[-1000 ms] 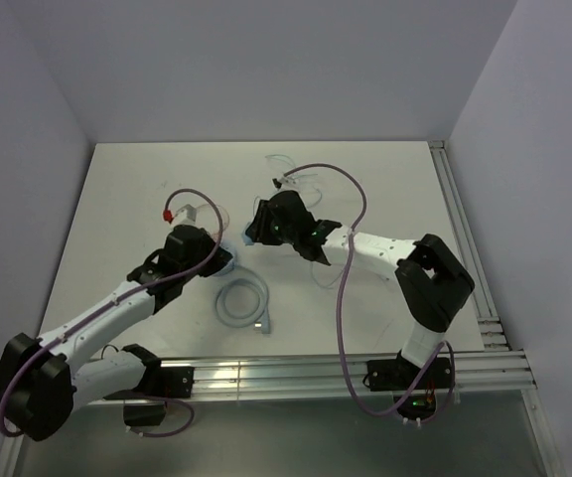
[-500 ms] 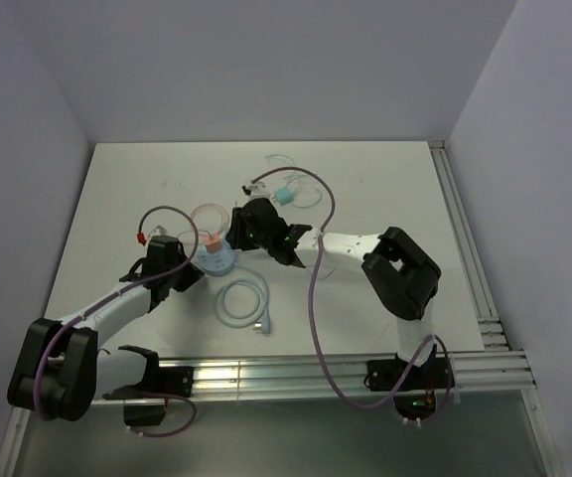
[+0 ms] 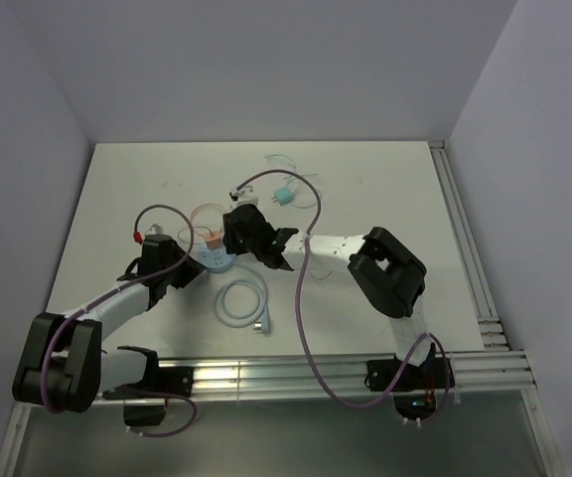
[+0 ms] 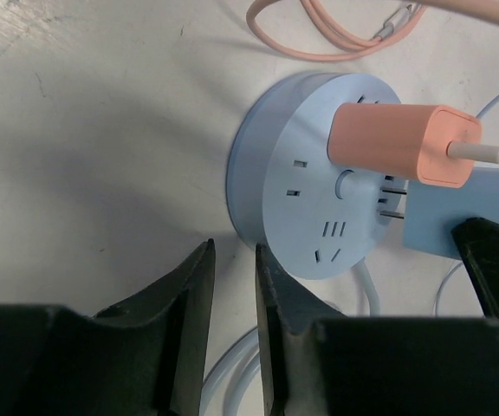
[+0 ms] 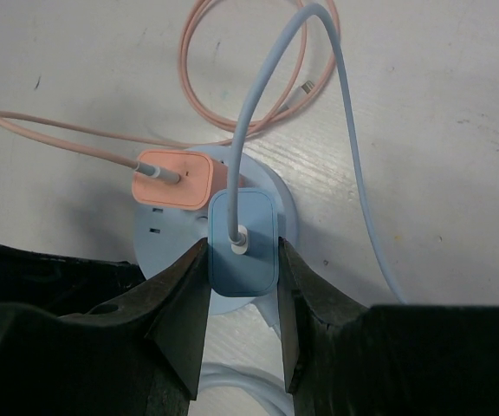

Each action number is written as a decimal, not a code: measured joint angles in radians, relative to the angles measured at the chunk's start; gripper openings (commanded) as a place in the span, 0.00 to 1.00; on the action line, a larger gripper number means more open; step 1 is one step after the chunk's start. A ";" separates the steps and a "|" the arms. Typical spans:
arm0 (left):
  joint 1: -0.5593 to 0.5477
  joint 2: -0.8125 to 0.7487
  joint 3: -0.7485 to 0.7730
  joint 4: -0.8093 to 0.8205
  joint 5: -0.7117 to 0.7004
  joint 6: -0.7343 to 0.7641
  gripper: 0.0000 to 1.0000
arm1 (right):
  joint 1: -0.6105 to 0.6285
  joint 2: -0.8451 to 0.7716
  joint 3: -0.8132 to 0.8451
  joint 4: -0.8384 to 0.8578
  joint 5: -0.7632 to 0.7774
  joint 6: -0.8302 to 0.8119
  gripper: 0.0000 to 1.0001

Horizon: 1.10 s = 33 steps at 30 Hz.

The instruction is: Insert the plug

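Right gripper (image 5: 243,260) has swung left and now pinches the blue plug (image 5: 243,227) at the round socket hub (image 4: 293,173), prongs partly showing, beside the orange plug (image 5: 176,178). Left gripper (image 4: 234,269) nearby, jaws slightly parted, empty.

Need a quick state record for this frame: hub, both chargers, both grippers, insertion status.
hub: round, blue, flat on the table
orange charger: plugged into the hub
blue charger: at the hub beside the orange charger, prongs visible, not fully in
right gripper: closed on the blue charger
left gripper: beside the hub, jaws slightly apart, holding nothing
status: insertion not finished
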 measured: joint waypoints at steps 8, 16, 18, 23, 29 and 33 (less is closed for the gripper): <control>0.002 -0.042 -0.034 0.024 0.018 -0.011 0.41 | 0.018 0.001 0.009 -0.018 0.055 -0.021 0.00; 0.002 -0.098 -0.070 0.049 0.036 -0.029 0.48 | 0.022 0.014 0.026 -0.024 0.092 -0.041 0.00; 0.003 -0.100 -0.070 0.069 0.042 -0.034 0.51 | 0.024 0.015 0.037 -0.041 0.096 -0.048 0.00; 0.003 -0.087 -0.070 0.101 0.047 -0.039 0.52 | 0.024 0.027 0.070 -0.063 0.100 -0.053 0.00; 0.002 -0.029 -0.068 0.128 0.049 -0.038 0.52 | 0.029 0.070 0.117 -0.068 0.110 -0.037 0.00; 0.003 -0.002 -0.068 0.135 0.050 -0.038 0.52 | 0.036 0.080 0.134 -0.085 0.129 -0.014 0.00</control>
